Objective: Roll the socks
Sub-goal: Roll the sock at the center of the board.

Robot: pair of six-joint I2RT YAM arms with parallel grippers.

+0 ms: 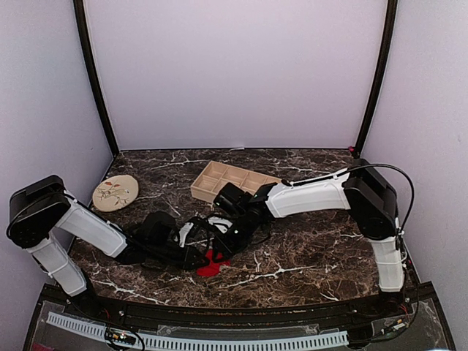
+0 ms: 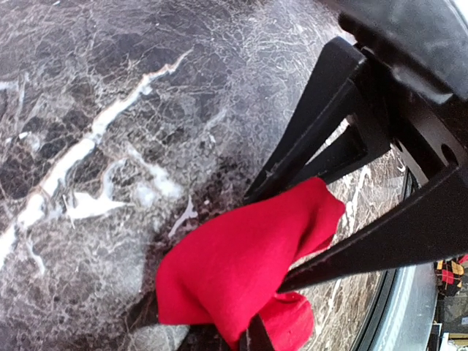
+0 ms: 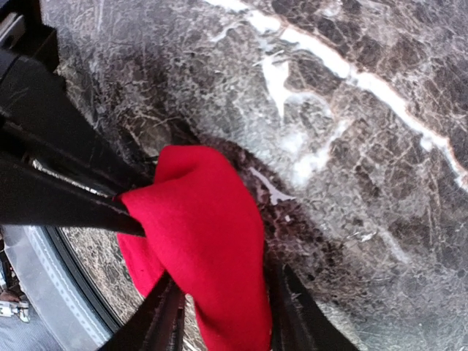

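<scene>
Where both arms meet at the lower centre of the top view, the red sock (image 1: 212,265) bunches low over the marble table (image 1: 329,248). The left gripper (image 3: 130,207) pinches 1 edge, and the right gripper (image 3: 227,311) is opening around its fold.

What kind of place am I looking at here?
Probably a robot test booth, not a home: plain lavender walls enclose a marble-patterned table, with the left arm and right arm mounted at its near edge.
</scene>
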